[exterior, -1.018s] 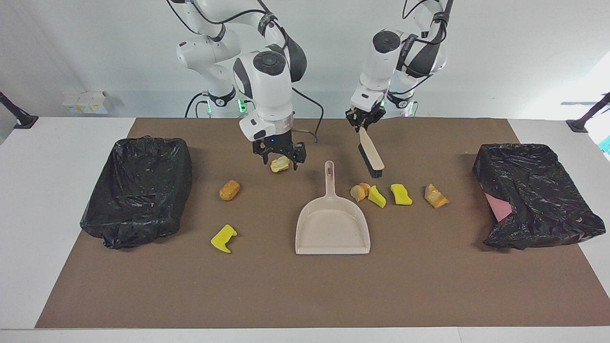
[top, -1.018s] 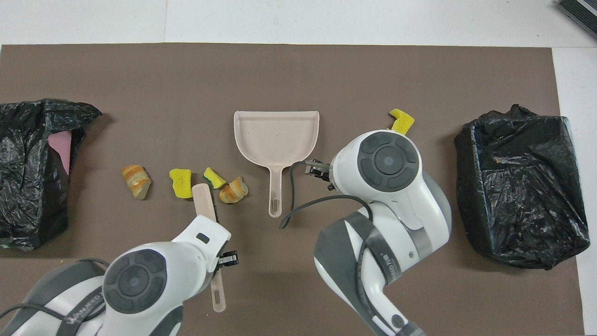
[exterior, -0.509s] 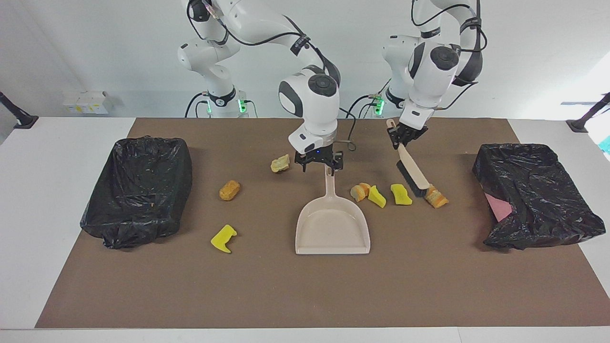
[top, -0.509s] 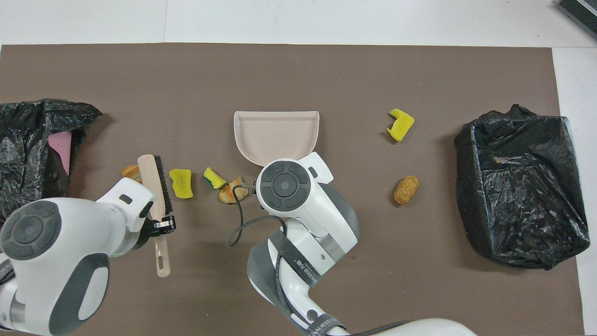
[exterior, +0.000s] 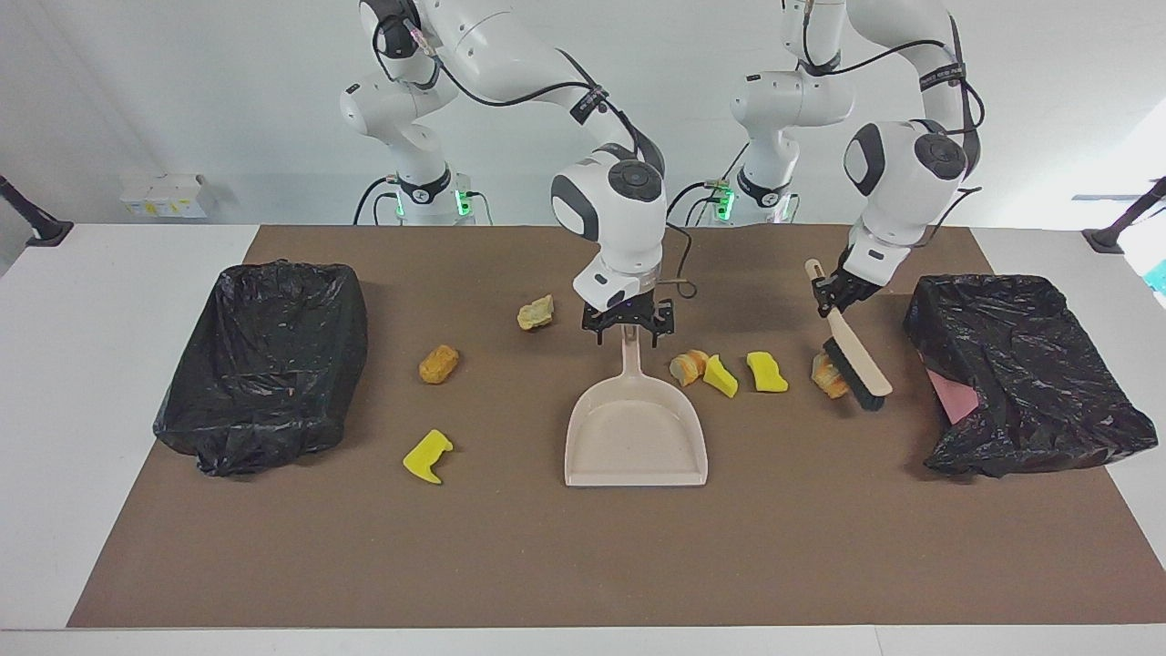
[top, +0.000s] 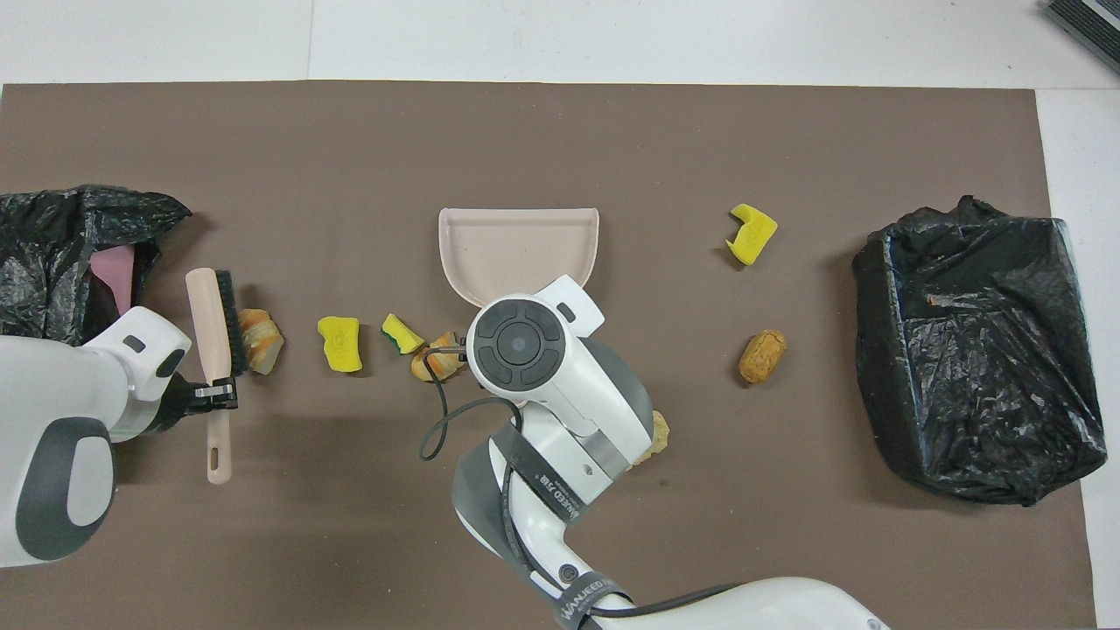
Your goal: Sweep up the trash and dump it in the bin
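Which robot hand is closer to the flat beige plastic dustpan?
The right hand. It sits at the beige plastic dustpan's handle. The left hand holds the beige brush at the bread-like scrap toward the left arm's end.

A brown mat covers the white table. On it sit two bins lined with black bags, one at the right arm's end, the other at the left arm's end. Mid-mat lies the beige dustpan. Four scraps line up beside it toward the left arm's end; three more lie scattered toward the right arm's end.
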